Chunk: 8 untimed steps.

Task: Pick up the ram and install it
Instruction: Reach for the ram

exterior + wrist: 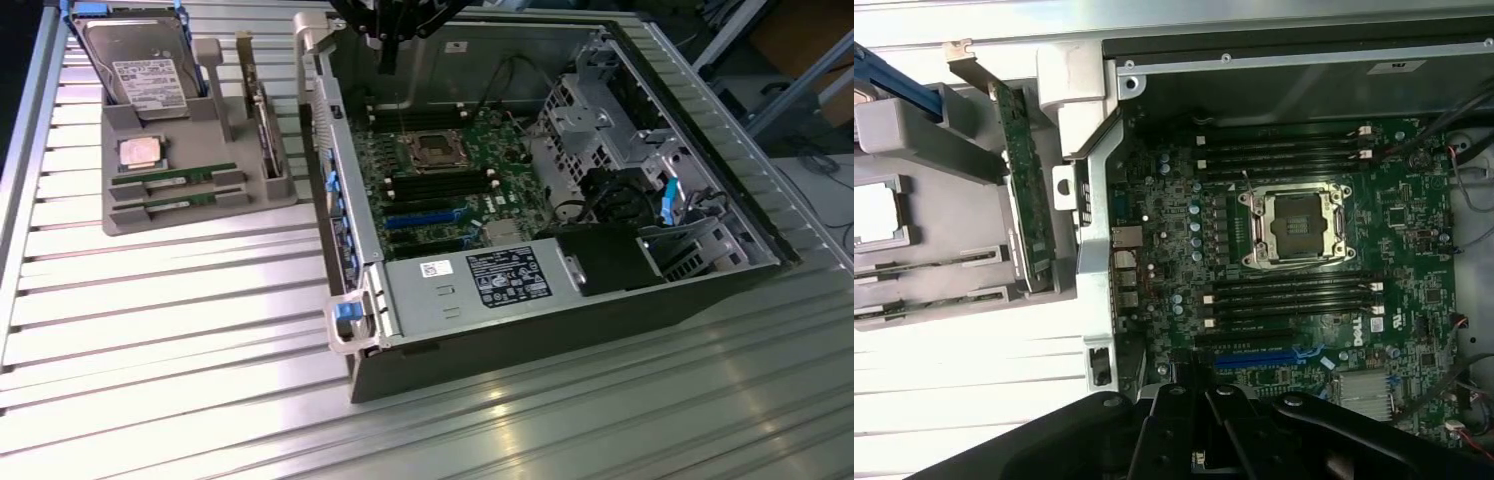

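Open case (315,140), motherboard (461,205) reachable from above.
Memory slots (1294,291) lie open beside the CPU socket (434,150); drive cage (594,100), cables (507,82) and power supply (454,290) crowd the exterior view's right; an upright expansion card (266,130) flanks the ram sticks (180,181).

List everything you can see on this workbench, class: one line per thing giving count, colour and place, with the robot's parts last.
table: 1, silver ribbed metal, under everything
parts holder: 1, grey, on the exterior view's left
hard drive: 1, silver with a white label, standing at the holder's far end
CPU chip: 1, silver, flat in the holder
ram: 2 sticks, green, lying side by side in the holder's near slots
expansion card: 1, green with a metal bracket, upright on the holder's case side
computer case: 1, dark grey, open, beside the holder
motherboard: 1, green, inside the case, memory slots empty
power supply: 1, silver, at the case's near end
claw: 1, black, shut, above the case's far end
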### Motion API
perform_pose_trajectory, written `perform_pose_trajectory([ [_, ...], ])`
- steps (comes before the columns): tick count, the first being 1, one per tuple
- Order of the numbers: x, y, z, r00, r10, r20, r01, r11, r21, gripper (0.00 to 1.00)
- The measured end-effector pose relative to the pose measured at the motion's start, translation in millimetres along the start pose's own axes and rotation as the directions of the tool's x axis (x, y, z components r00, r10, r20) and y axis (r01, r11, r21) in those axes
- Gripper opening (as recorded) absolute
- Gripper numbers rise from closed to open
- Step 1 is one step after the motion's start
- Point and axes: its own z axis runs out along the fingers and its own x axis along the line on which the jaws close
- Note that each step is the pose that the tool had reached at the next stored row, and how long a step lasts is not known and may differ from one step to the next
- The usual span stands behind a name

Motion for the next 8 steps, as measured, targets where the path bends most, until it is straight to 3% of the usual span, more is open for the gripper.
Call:
perform_pose_trajectory([
  [8, 2.0, -0.1, -0.1, 1.0, 0.0, 0.0, 0.0, 1.0, 0.0, 0.11],
])
